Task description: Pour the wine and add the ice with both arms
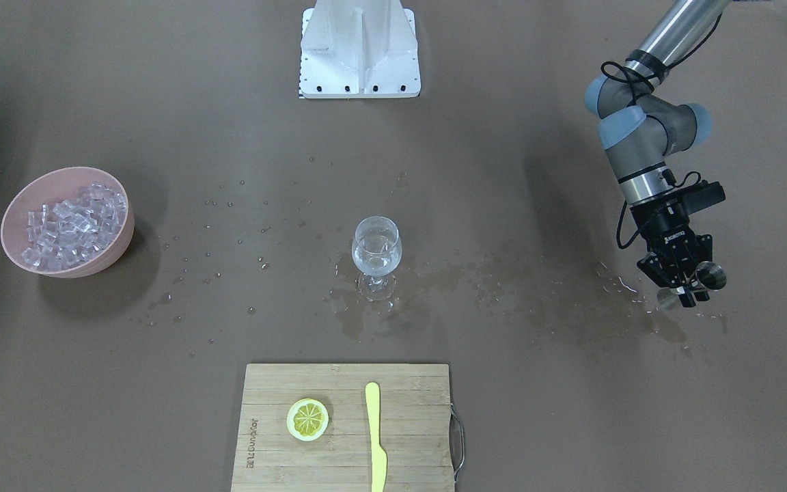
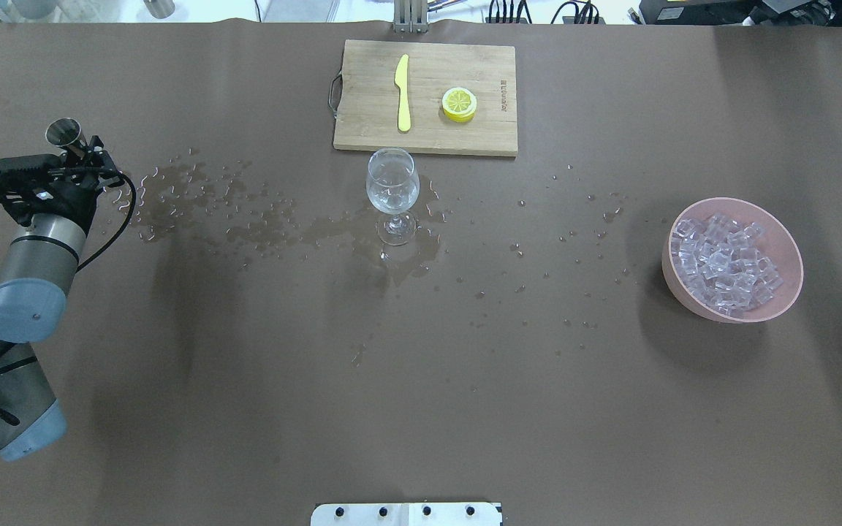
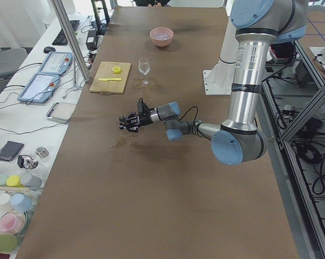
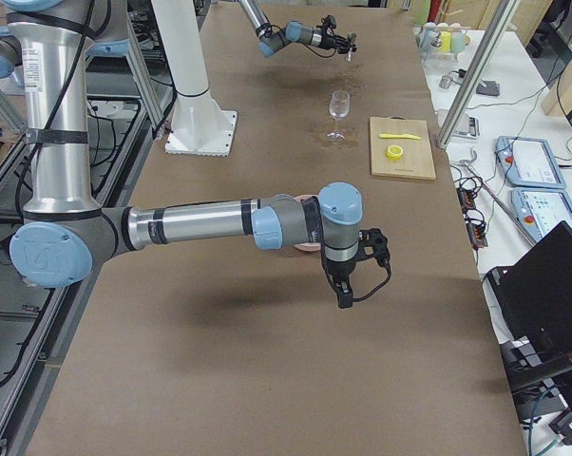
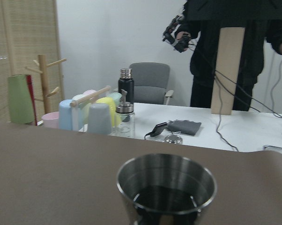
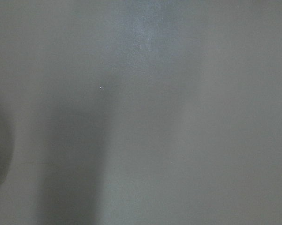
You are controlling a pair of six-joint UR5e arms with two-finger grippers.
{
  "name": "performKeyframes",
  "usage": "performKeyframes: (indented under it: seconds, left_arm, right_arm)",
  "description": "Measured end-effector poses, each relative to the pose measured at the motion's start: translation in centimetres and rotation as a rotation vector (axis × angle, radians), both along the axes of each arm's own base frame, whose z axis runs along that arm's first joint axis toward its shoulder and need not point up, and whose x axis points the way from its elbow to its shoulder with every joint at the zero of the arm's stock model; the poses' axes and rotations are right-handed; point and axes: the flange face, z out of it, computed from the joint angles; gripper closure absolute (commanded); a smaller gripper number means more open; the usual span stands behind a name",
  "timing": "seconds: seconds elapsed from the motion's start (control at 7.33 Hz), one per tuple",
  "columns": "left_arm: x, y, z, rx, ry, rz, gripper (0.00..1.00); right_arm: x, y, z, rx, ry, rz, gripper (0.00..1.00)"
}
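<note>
My left gripper (image 1: pixel 691 290) is shut on a small steel cup (image 1: pixel 711 275) and holds it well above the table at the robot's far left; it also shows in the overhead view (image 2: pixel 85 153). In the left wrist view the cup (image 5: pixel 166 187) looks upright and almost empty. A stemmed glass (image 1: pixel 376 246) stands mid-table with a little clear wine (image 1: pixel 376 258) in it. The ice (image 1: pixel 72 222) is heaped in a pink bowl (image 1: pixel 120 242) at the far right. My right gripper (image 4: pixel 346 285) hangs over bare table near the bowl; I cannot tell whether it is open.
A wooden cutting board (image 1: pixel 346 465) with a lemon slice (image 1: pixel 307 419) and a yellow knife (image 1: pixel 375 437) lies at the operators' edge. Spilled drops and wet patches (image 2: pixel 245 219) run from the glass toward the left gripper. The white base block (image 1: pixel 359 51) stands at the robot's edge.
</note>
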Motion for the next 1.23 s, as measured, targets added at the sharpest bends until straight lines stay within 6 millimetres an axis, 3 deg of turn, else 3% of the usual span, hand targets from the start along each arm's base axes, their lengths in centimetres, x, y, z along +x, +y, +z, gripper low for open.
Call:
performKeyframes:
  seconds: [0.68,1.23]
  left_arm:
    - [0.1,3.6,-6.1,0.352,0.074,0.560,1.00]
    - [0.7,4.2,-9.7,0.510,-0.017,0.782,1.00]
  right_arm:
    - [0.0,-0.2,0.1,-0.001,0.001,0.000,0.00]
    - [0.0,-0.2,0.1,-0.002,0.000,0.001,0.00]
